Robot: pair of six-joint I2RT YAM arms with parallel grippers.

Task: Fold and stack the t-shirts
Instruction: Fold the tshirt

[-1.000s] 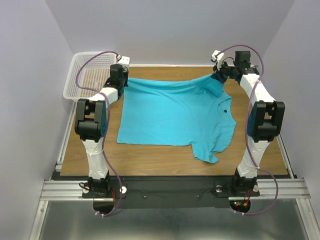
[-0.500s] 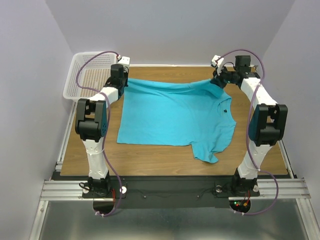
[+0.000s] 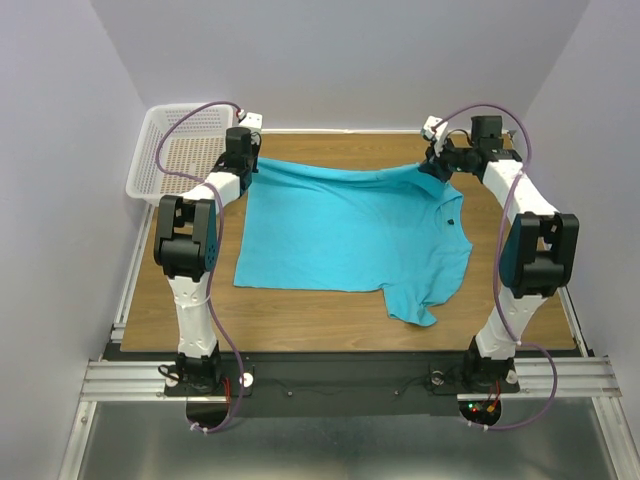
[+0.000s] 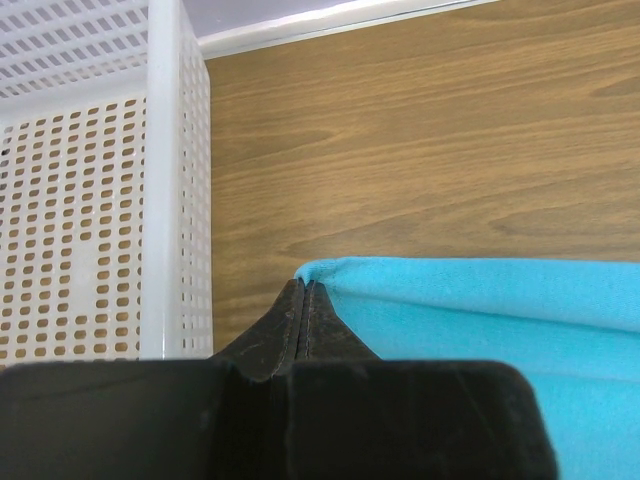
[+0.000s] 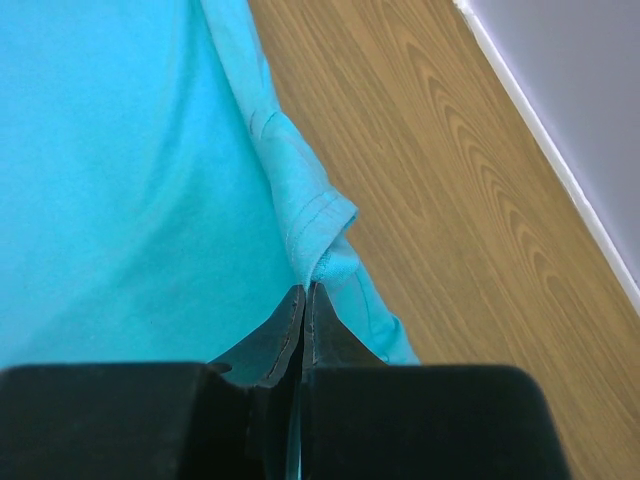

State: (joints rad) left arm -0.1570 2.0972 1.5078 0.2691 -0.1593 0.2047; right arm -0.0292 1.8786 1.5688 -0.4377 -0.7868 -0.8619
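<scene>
Left gripper (image 4: 303,288) of mine is pinched tight on the far corner of the turquoise t-shirt (image 3: 345,225), near the white basket (image 4: 90,200). My right gripper (image 5: 303,292) clamps its stitched hem. The rest lies spread on the wooden table (image 3: 300,312).

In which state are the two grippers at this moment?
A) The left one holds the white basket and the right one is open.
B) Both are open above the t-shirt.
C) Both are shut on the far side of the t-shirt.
C: in the wrist views the left gripper and the right gripper each pinch cloth of the t-shirt, jaws pressed together.
</scene>
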